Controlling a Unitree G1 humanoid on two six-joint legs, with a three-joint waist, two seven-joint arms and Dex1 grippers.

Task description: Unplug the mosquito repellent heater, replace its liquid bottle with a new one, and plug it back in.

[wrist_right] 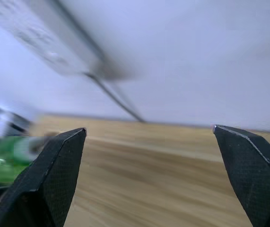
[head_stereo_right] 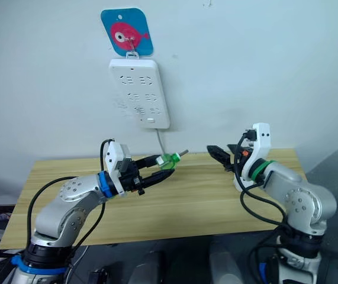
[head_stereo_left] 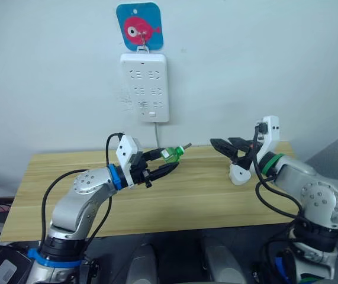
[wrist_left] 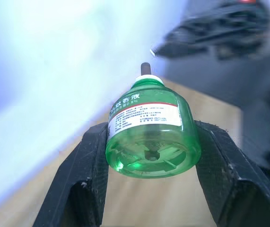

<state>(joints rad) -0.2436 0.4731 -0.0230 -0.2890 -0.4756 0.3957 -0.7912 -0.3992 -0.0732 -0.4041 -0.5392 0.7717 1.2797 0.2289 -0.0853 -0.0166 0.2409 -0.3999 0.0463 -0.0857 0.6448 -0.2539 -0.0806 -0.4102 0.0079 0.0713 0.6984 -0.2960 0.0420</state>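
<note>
On the wall, the white power strip [head_stereo_left: 145,87] has nothing plugged in, so the unplugging looks done. Below on the wooden counter [head_stereo_left: 68,195], the mosquito repellent heater [head_stereo_left: 238,173] lies below the right gripper [head_stereo_left: 221,144], whose jaws are wide and empty. The left gripper [head_stereo_left: 170,161] jaws hold the green bottle [head_stereo_left: 172,154], so fitting and plugging are left.

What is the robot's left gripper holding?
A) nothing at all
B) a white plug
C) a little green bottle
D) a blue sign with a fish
C: the left gripper is shut on the little green bottle, with a black finger pressed against each side of it, while the right gripper is open with nothing in it.
</note>
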